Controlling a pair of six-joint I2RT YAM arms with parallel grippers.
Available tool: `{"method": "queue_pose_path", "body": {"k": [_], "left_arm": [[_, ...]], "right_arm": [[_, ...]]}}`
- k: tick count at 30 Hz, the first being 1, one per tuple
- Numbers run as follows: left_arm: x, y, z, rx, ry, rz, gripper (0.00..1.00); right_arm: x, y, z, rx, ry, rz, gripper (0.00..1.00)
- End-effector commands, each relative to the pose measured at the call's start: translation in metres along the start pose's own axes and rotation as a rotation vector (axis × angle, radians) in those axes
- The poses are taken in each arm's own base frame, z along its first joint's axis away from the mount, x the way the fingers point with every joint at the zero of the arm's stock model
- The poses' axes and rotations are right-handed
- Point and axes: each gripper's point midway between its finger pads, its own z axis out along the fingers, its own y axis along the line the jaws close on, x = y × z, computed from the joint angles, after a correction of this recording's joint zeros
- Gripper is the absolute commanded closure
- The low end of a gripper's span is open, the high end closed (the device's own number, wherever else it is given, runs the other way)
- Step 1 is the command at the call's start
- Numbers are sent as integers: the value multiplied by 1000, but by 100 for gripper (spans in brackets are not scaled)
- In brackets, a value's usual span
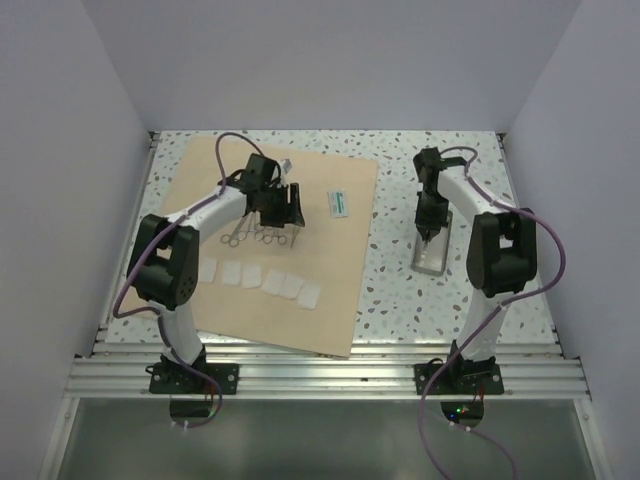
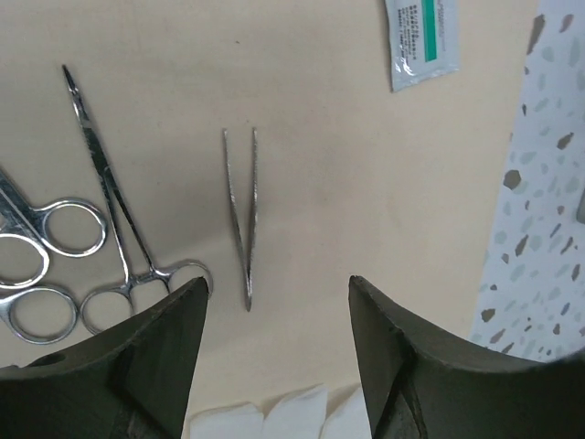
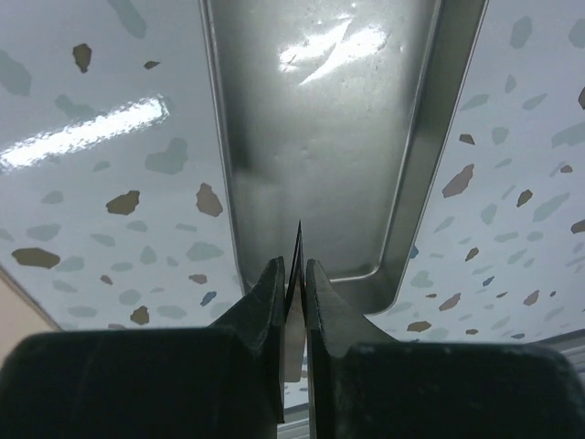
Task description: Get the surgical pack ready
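Left claw (image 2: pixel 276 291) is held spread wide over the tan wrap sheet (image 2: pixel 366 183), tweezers (image 2: pixel 245 215) laid flat under the gap, untouched. Forceps (image 2: pixel 114 210) and scissors (image 2: pixel 37 251) are laid just beside them. Right claw (image 3: pixel 294 274) is pressed together at the near end of the steel tray (image 3: pixel 329 137), which is parked on the speckled tabletop (image 3: pixel 110 183), off the sheet.

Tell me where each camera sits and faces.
Top external: above and behind, looking down on the tan square wrap sheet and speckled white tabletop; both arms show.
Left wrist: on that arm, facing down at slim steel tweezers on the sheet; open left claw shows.
Right wrist: on that arm, facing down into the rectangular steel tray; shut right claw shows.
Shared: top and left see the green-striped white packet.
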Motion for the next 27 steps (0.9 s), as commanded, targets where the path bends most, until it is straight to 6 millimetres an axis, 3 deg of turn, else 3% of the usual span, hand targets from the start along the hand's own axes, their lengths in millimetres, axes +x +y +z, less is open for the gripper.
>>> {"method": "queue_pose_path", "body": {"k": [1, 8, 13, 17, 18, 23, 27], "left_arm": [[-23, 10, 3, -86, -42, 49, 33], [-28, 17, 19, -136, -19, 65, 28], [-21, 16, 33, -171, 11, 96, 31], [-12, 17, 39, -192, 40, 101, 34], [-10, 19, 41, -200, 45, 101, 35], [-4, 19, 42, -219, 53, 112, 35], [-4, 27, 41, -260, 50, 128, 34]], "right_arm": [[-5, -14, 13, 59, 12, -41, 100], [-17, -18, 37, 77, 36, -56, 98], [-17, -13, 46, 55, 60, -66, 88], [-16, -10, 45, 33, 72, -69, 69], [-16, -9, 42, 24, 69, -68, 61], [-19, -6, 33, 1, 51, -68, 53], [-26, -7, 14, -15, 23, -65, 42]]}}
